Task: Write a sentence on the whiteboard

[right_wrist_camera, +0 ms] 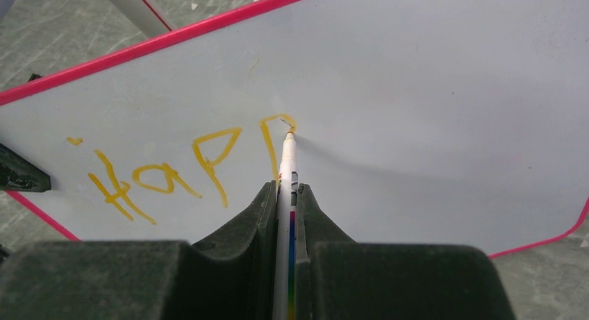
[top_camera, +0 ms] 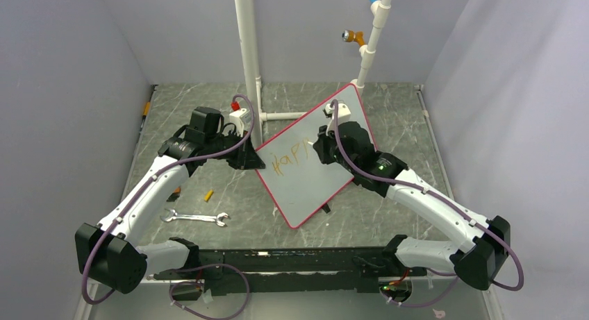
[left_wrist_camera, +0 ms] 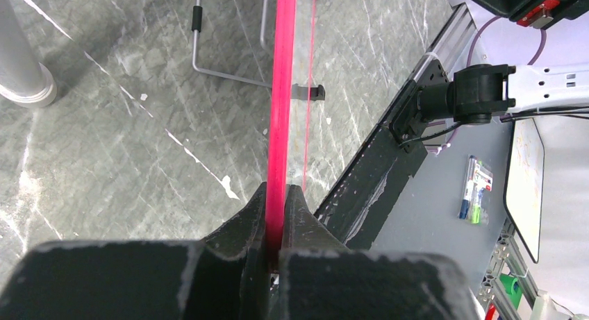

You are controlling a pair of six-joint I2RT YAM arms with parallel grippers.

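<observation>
Marble tabletop (top_camera: 236, 188), whiteboard (top_camera: 305, 184) edge — in left pincer (left_wrist_camera: 276, 212)

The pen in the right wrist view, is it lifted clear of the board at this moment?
No, the marker has its tip on the whiteboard, at the loop of the second P in the orange lettering.

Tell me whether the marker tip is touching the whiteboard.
Touching. The right wrist view shows the marker tip meeting the whiteboard exactly at the end of the unfinished second orange P.
</observation>
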